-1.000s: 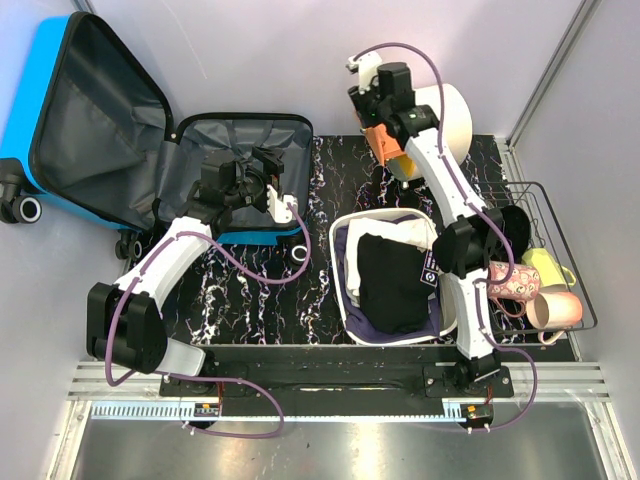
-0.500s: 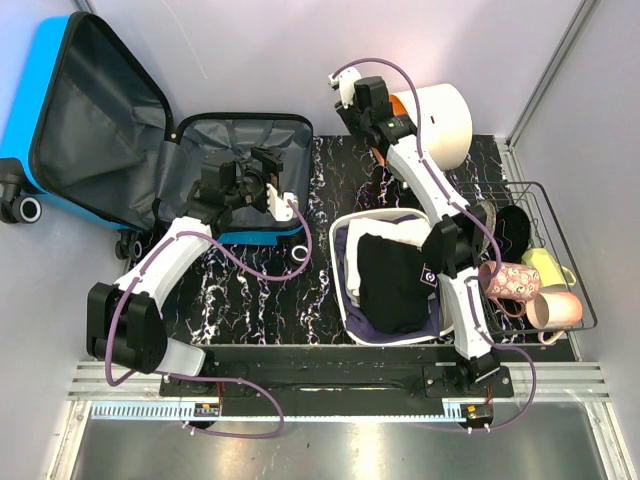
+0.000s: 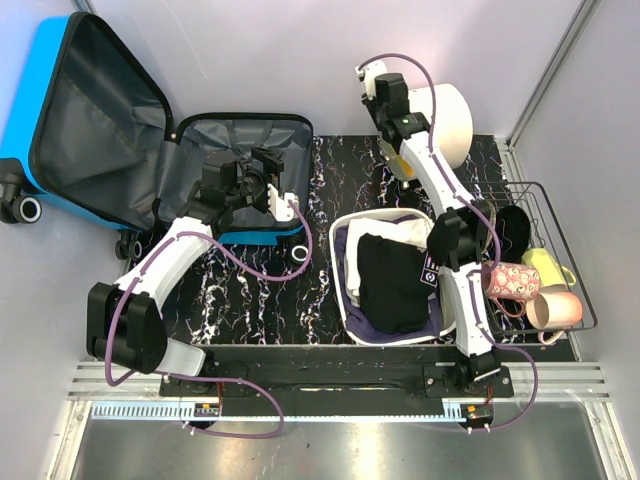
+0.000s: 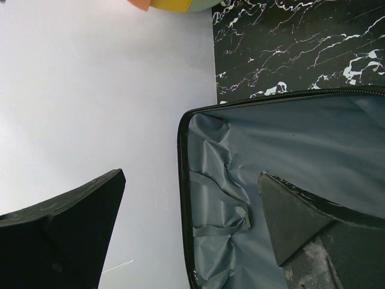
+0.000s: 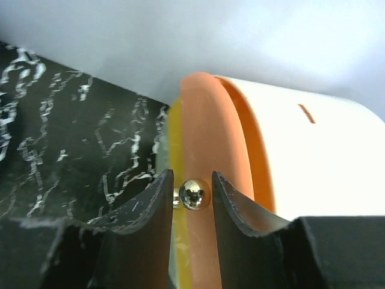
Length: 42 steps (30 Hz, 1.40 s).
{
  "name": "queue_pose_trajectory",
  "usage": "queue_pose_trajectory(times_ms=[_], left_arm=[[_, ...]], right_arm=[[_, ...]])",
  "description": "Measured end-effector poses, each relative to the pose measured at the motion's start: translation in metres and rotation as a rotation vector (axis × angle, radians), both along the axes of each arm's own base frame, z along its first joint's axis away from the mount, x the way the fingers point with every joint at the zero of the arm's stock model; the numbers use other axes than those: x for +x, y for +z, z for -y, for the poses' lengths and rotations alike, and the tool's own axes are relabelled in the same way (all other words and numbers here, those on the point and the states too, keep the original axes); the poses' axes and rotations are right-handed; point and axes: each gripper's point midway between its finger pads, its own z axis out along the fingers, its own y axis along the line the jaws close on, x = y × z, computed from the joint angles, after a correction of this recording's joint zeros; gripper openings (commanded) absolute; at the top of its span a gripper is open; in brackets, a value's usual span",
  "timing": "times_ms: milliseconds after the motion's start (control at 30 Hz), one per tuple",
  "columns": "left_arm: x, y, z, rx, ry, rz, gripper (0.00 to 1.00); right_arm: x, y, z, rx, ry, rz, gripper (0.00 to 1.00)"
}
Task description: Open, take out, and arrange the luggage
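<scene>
While left jaws gape above the luggage (image 3: 100, 110), right jaws face an orange rim (image 5: 207, 132), grip unclear.

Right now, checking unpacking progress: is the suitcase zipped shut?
No, the luggage lies wide open, both halves showing grey lining.

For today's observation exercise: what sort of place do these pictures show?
Probably a robot test cell, not a home: plain pale partition walls, an aluminium mounting rail, and a black marble-patterned tabletop.
</scene>
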Motion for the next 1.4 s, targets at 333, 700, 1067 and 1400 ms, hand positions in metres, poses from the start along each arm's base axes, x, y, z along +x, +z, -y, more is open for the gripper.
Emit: queue_pose_trajectory(times_ms=[333, 700, 1067, 1400], left_arm=[[0.0, -0.001, 0.0, 0.001, 0.0, -0.004, 0.99], [0.009, -0.021, -0.004, -0.065, 0.099, -0.168, 0.99], [0.037, -0.003, -0.035, -0.438, 0.373, -0.489, 0.99], [0.031, -0.008, -0.034, -0.521, 0.417, -0.595, 0.99]], right_arm=[[0.014, 0.003, 0.047, -0.001, -0.098, 0.024, 0.4], [0.002, -0.012, -0.003, 0.077, 0.125, -0.03, 0.4], [0.007, -0.03, -0.068, 0.071, 0.208, -0.001, 0.41], [0.044, -0.107, -0.02, -0.073, 0.016, -0.008, 0.49]])
